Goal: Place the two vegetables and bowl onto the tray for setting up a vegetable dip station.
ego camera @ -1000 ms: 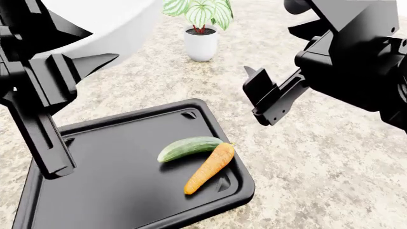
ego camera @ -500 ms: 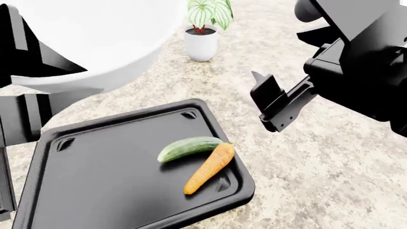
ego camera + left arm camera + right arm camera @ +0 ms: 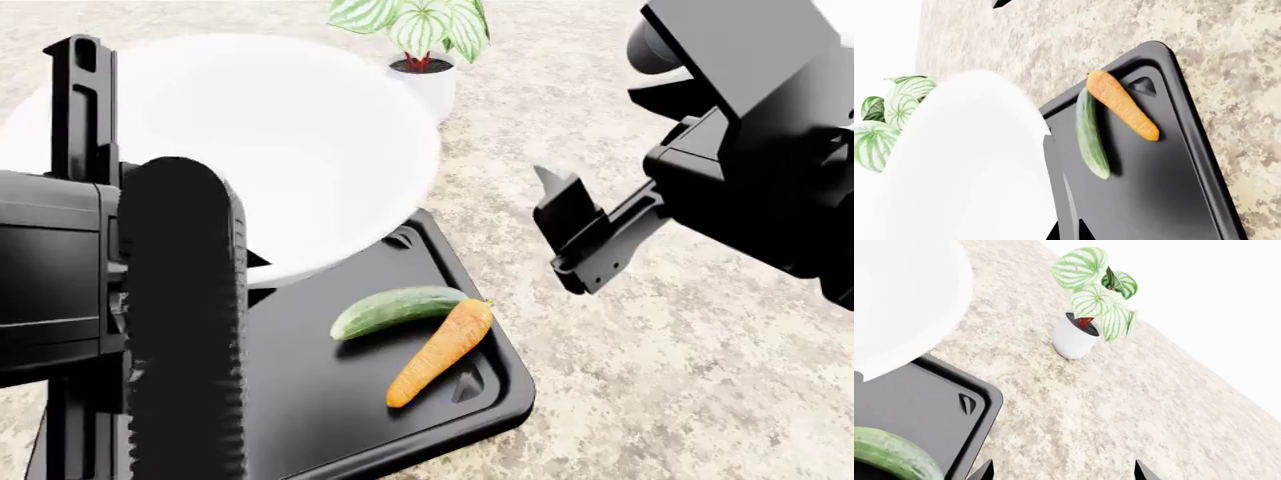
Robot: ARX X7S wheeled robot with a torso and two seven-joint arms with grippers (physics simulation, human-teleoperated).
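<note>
Cucumber and carrot lie touching on the tray, near its front right corner. The bowl is held above the tray's far edge by the left gripper, finger state indeterminable. The right gripper hangs beside the tray, fingers wide and empty.

A speckled beige stone counter fills the scene, with a potted plant against a blank white backdrop.
</note>
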